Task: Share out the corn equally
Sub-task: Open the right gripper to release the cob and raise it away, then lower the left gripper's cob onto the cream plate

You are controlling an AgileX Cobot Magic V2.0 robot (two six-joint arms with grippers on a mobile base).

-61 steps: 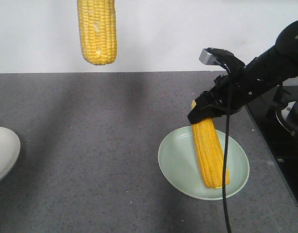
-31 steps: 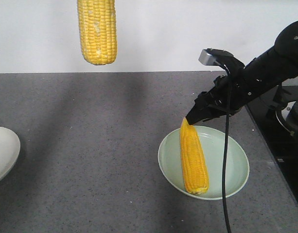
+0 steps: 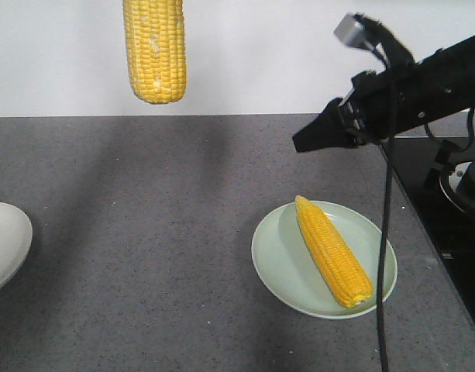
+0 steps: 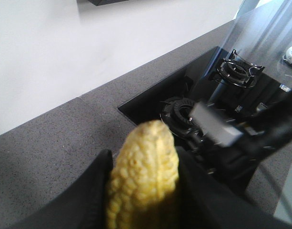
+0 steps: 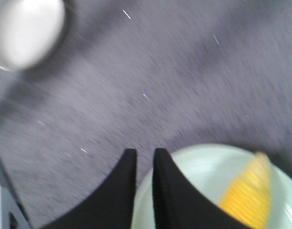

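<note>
One cob of corn (image 3: 334,252) lies slantwise on the pale green plate (image 3: 280,271), pointed end toward the back. My right gripper (image 3: 297,144) hovers above and behind that plate; in the right wrist view its fingers (image 5: 145,151) stand a narrow gap apart with nothing between them, over the plate's rim (image 5: 203,171) beside the cob (image 5: 246,195). A second cob (image 3: 154,50) hangs down from the top edge of the front view. In the left wrist view my left gripper (image 4: 145,155) is shut on this cob (image 4: 143,186), one black finger on each side.
A white plate (image 3: 5,240) sits at the left edge of the grey counter, also in the right wrist view (image 5: 29,31). A black sunken stove with burners (image 3: 446,194) borders the green plate on the right. A white wall runs behind.
My right gripper let go of the cob's pointed end and rose up and back. The cob settled flat on the green plate. The hanging cob has not moved.
</note>
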